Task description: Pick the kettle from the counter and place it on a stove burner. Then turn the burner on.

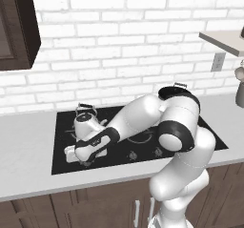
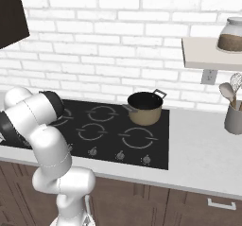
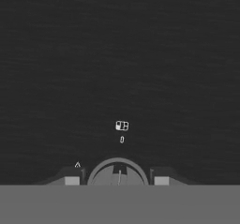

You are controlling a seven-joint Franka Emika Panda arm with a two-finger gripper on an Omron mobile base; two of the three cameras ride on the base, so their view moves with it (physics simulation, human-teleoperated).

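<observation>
The small silvery-white kettle (image 1: 86, 121) stands upright on the left part of the black stove (image 1: 62, 167), on a stove burner (image 1: 71, 132) whose grey dashes show beside its base. My arm reaches down over the stove's front left. The gripper (image 1: 85, 161) sits low at the knob row, in front of the kettle and apart from it. In the hand view a round grey knob (image 3: 119, 172) lies between the two finger tips (image 3: 71, 179), which stand close against its sides; the gripper (image 3: 117, 180) is shut on it.
A tan pot (image 2: 145, 108) with a dark inside sits on the rear right of the stove (image 2: 108, 142). Other knobs (image 2: 119, 155) line its front edge. On the counter (image 2: 198, 149) at the right stands a utensil holder (image 2: 233, 116), below a shelf (image 2: 208, 55) with a jar (image 2: 230, 35).
</observation>
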